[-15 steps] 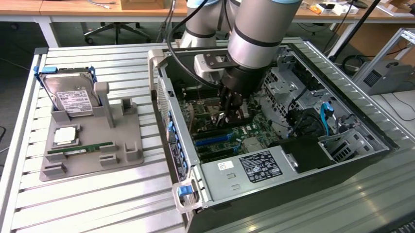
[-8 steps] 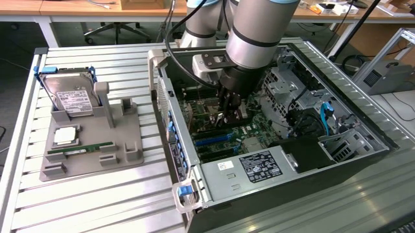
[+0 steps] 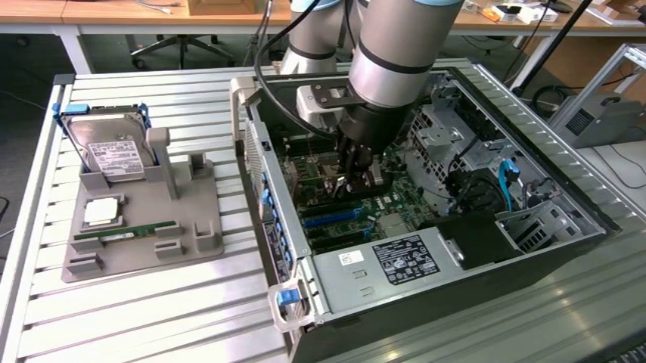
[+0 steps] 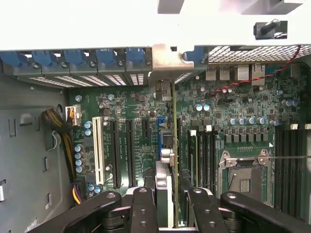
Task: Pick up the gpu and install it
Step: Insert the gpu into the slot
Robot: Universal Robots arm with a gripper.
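We are inside the open computer case (image 3: 595, 219), right of centre in the exterior view, with the gripper (image 3: 353, 178) low over the motherboard (image 3: 338, 200). In the wrist view the gripper (image 4: 170, 204) at the bottom centre pinches the gpu (image 4: 175, 145), its fingers (image 4: 143, 208) closed on either side of the card. The card shows edge-on as a thin vertical strip running up the middle of the frame to its silvery bracket (image 4: 167, 63) at the case's rear wall. To seat it well, we judge the card must stay upright and parallel to the slots (image 4: 130, 153), with the bracket lined up in its rear opening, and be pressed straight down, evenly.
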